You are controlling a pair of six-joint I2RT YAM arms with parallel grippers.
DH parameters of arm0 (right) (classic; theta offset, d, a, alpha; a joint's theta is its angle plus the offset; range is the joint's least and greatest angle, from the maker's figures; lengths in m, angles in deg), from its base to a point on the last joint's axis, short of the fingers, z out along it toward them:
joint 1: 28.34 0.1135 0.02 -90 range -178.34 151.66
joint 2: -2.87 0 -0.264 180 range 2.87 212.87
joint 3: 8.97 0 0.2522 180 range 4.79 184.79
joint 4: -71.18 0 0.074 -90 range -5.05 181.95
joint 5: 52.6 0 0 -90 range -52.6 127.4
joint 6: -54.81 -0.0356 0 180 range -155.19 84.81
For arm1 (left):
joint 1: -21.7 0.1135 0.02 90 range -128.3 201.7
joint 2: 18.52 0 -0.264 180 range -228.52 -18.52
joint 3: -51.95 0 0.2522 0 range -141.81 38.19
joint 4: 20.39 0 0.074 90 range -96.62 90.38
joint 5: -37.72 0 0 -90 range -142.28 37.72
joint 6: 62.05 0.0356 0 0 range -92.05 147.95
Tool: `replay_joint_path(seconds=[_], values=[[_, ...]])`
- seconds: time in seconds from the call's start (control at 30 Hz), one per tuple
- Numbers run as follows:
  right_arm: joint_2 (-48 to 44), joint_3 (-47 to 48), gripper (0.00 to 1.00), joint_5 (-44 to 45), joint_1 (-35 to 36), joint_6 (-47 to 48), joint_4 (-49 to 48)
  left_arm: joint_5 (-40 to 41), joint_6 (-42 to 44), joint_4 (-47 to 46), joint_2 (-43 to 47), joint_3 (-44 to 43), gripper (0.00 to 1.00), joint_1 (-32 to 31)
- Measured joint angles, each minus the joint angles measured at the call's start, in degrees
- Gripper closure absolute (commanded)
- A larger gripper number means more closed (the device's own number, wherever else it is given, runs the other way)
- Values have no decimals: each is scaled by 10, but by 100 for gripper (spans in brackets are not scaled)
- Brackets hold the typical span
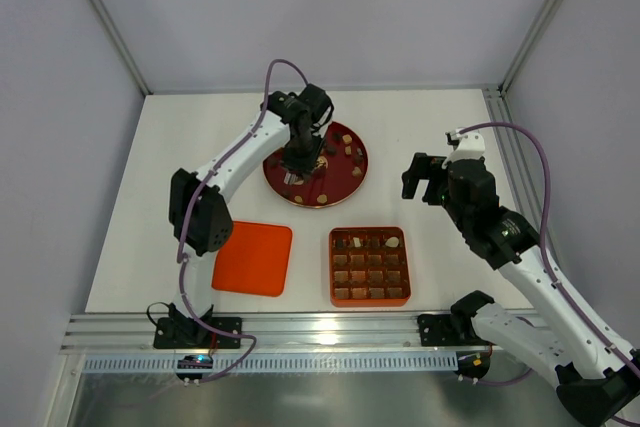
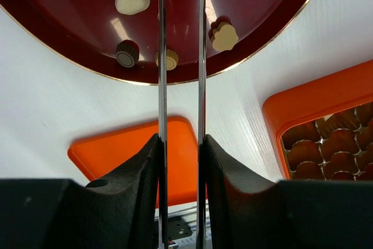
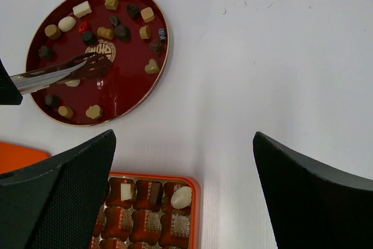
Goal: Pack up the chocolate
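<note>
Chocolate (image 3: 122,33) is lying mostly on the red plate (image 1: 343,187) at the far middle, and a few pieces are sitting in the far row of the orange tray (image 1: 370,300) nearer in. Left gripper (image 2: 180,139) is squeezing metal tongs (image 3: 58,73) between narrow jaws, their tips reaching over the plate, possibly touching a piece. Right gripper (image 3: 183,141) is hovering to the right, jaws wide. Lid (image 1: 252,258) is lying left of the tray.

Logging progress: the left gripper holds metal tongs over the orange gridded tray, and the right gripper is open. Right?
No: the left gripper holds the tongs over the round red plate of chocolate, not the orange tray, as the top view shows. The right gripper is open.
</note>
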Motion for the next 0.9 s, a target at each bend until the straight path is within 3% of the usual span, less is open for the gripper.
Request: replay_joint_path(seconds=[0.9], values=[[0,0,0,1,0,0,0,16,-24,4,35,-13,74,-10]])
